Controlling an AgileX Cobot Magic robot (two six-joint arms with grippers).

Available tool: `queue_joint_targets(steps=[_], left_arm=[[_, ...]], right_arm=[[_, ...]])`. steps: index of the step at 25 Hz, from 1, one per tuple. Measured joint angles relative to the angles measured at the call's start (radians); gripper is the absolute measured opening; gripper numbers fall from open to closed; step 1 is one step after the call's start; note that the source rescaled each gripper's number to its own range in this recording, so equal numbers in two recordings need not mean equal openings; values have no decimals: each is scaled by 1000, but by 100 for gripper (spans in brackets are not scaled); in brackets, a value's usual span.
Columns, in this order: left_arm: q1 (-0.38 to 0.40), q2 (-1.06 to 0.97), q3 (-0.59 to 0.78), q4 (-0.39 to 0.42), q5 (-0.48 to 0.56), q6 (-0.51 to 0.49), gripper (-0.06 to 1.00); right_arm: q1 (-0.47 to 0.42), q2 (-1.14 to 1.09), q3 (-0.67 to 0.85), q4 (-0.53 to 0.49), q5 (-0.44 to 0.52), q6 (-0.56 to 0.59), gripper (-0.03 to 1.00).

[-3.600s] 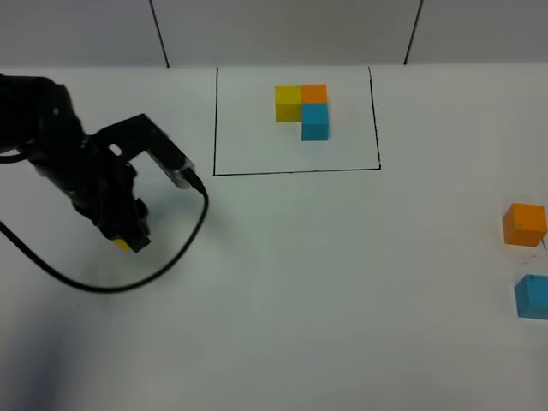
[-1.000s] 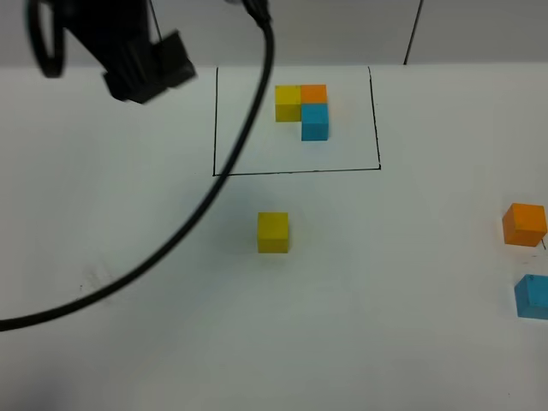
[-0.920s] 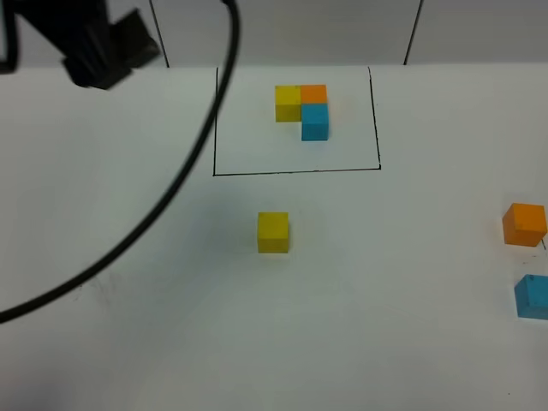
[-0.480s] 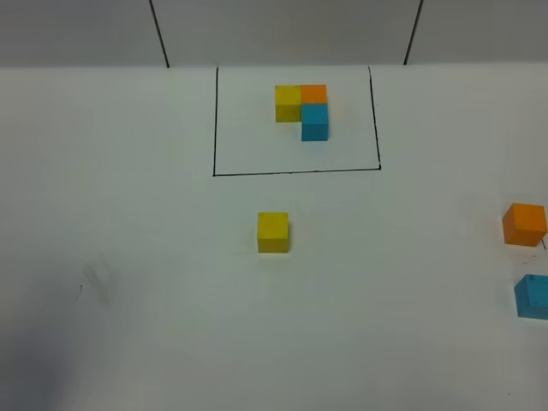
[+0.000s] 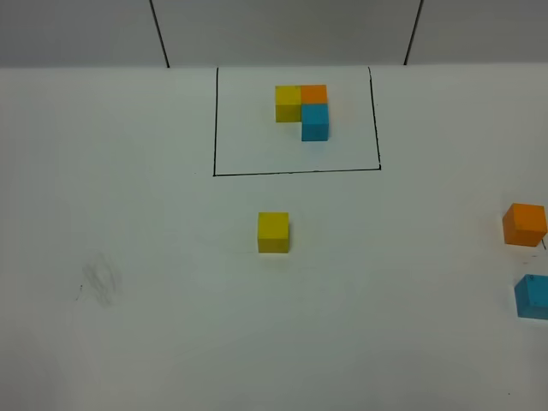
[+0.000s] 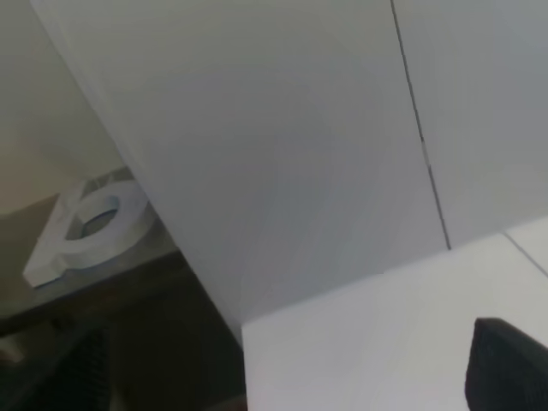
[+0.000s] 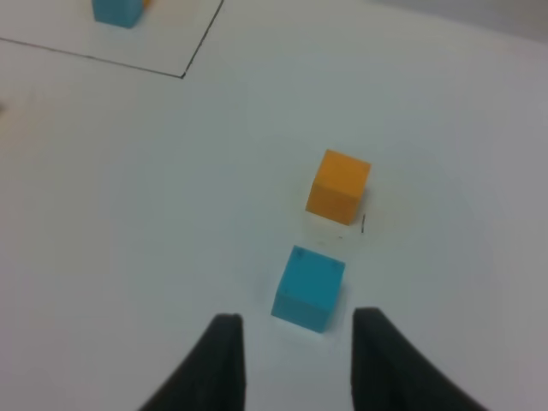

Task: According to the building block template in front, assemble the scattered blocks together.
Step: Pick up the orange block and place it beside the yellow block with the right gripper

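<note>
The building block template (image 5: 301, 107) is an L of yellow, orange and blue cubes inside a thin black rectangle at the back. Its blue cube (image 7: 117, 10) shows at the edge of the right wrist view. Of the scattered blocks, the yellow cube (image 5: 273, 232) sits just in front of the frame. The orange cube (image 5: 524, 224) and blue cube (image 5: 533, 296) sit at the far right edge. My right gripper (image 7: 297, 319) is open, low over the table, with the blue cube (image 7: 309, 288) just beyond its fingertips and the orange cube (image 7: 339, 186) past that. The left wrist view shows two dark finger parts (image 6: 507, 370).
The white table (image 5: 154, 325) has a faint smudge (image 5: 100, 281) at the left. A pale wall with dark seams (image 5: 158, 32) stands behind it. The left wrist view looks at that wall and the table's edge (image 6: 342, 300), with a white bracket (image 6: 86, 231) off the table.
The left arm carried the yellow cube from the left to the spot in front of the frame, let it go, then lifted away and left the exterior view.
</note>
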Motion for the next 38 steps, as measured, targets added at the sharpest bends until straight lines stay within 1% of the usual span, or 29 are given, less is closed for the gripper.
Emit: queue_joint_targets(steps=[1, 3, 4, 6, 8, 10, 12, 13, 16, 19, 22, 28, 38], left_arm=[[59, -15, 12, -38, 0, 31, 75], [174, -42, 44, -110, 0, 46, 74], [215, -58, 62, -154, 0, 31, 74], [295, -91, 107, -225, 0, -47, 73], [355, -131, 171, -307, 0, -131, 73], [410, -171, 264, -370, 0, -161, 73], [447, -215, 362, -401, 0, -177, 73], [461, -234, 415, -403, 0, -187, 72], [484, -261, 540, -410, 0, -211, 71], [487, -261, 639, -414, -3, -223, 71], [487, -261, 712, -414, -52, -261, 71], [487, -261, 788, -414, -114, -289, 70], [487, -261, 800, -417, -123, -291, 68]], right_arm=[[0, 0, 0, 0, 0, 0, 0], [0, 0, 0, 0, 0, 0, 0], [0, 0, 0, 0, 0, 0, 0], [0, 0, 0, 0, 0, 0, 0], [0, 0, 0, 0, 0, 0, 0], [0, 0, 0, 0, 0, 0, 0], [0, 0, 0, 0, 0, 0, 0], [0, 0, 0, 0, 0, 0, 0], [0, 0, 0, 0, 0, 0, 0], [0, 0, 0, 0, 0, 0, 0], [0, 0, 0, 0, 0, 0, 0], [0, 0, 0, 0, 0, 0, 0], [0, 0, 0, 0, 0, 0, 0]])
